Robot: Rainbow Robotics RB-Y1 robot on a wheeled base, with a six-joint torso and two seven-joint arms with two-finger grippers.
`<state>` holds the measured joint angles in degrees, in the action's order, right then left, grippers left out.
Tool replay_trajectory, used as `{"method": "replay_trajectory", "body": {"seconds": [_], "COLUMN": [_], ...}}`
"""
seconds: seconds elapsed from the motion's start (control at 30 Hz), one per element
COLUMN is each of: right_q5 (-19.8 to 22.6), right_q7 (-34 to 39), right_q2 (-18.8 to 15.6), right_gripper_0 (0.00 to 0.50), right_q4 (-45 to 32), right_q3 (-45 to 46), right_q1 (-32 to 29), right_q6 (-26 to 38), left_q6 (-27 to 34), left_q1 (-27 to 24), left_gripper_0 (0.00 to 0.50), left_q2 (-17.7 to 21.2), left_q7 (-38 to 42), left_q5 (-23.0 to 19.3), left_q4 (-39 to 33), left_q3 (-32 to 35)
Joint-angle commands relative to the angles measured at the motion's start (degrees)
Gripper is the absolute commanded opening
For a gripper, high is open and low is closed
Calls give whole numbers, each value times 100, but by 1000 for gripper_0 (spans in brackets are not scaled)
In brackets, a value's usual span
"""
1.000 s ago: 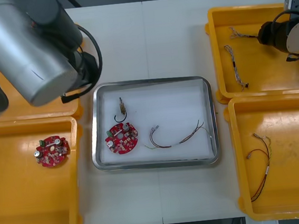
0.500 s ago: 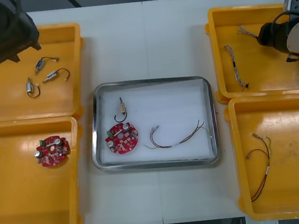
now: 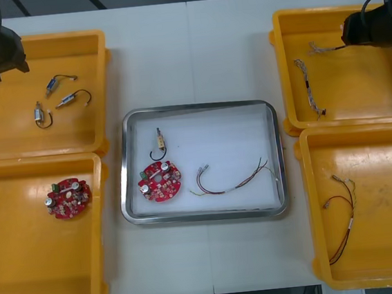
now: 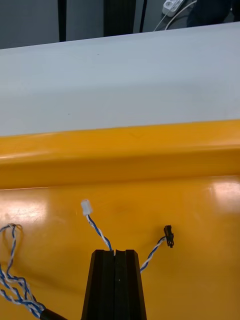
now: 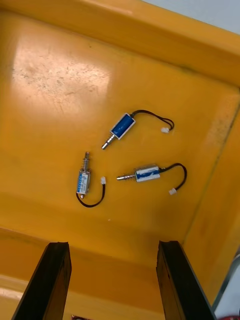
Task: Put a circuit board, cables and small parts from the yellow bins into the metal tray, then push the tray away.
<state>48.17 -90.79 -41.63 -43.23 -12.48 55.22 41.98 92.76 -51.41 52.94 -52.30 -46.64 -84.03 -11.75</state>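
blue-and-white cable (image 4: 97,232): in far right yellow bin (image 3: 364,92), ends splaying past the fingertips | right gripper (image 4: 114,252): fingers pinched on its middle | metal tray (image 3: 196,109): leftward, nearer the robot | left gripper (image 5: 114,244): fingers wide over small metal parts (image 5: 120,127)

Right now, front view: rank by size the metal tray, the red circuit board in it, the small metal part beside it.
1. Shiny rectangular metal tray.
2. Round red circuit board.
3. Small metal part.
All at one level; order is sure.
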Motion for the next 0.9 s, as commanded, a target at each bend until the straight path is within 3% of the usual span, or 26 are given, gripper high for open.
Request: {"method": "replay_trajectory", "body": {"seconds": [0.03, 0.3, 0.63, 0.7, 0.73, 0.77, 0.8, 0.9], "right_q5": [-80, -36, 87, 78, 61, 52, 52, 52], "right_q7": [-413, -650, -668, -694, -729, -765, -800, -870], "right_q2": [-443, -513, -522, -522, -522, -522, -531, -539], "right_gripper_0": [0, 0, 0, 154, 306, 415, 474, 500], "right_q4": [-335, -476, -590, -590, -590, -590, -590, -590], "right_q3": [228, 246, 316, 316, 316, 316, 316, 316], "right_q1": [-46, -354, -547, -547, -547, -547, -547, -547], "right_q6": [495, 759, 768, 768, 768, 768, 759, 768], "left_q6": [-320, -689, -1322, -1489, -1568, -1612, -1656, -1752], "left_q1": [-238, -150, 360, 386, 395, 404, 422, 492], "left_gripper_0": [500, 500, 500, 500, 500, 500, 500, 500], "left_q2": [234, 234, 190, 190, 190, 190, 173, 164], "left_q7": [-606, -1019, -1177, -1221, -1230, -1230, -1230, -1230], "left_q5": [76, -179, -232, -179, -135, -65, -47, -47], "left_q4": [361, 923, 923, 923, 923, 932, 932, 941], "left_q3": [182, 182, 85, -73, -144, -179, -188, -196]}}
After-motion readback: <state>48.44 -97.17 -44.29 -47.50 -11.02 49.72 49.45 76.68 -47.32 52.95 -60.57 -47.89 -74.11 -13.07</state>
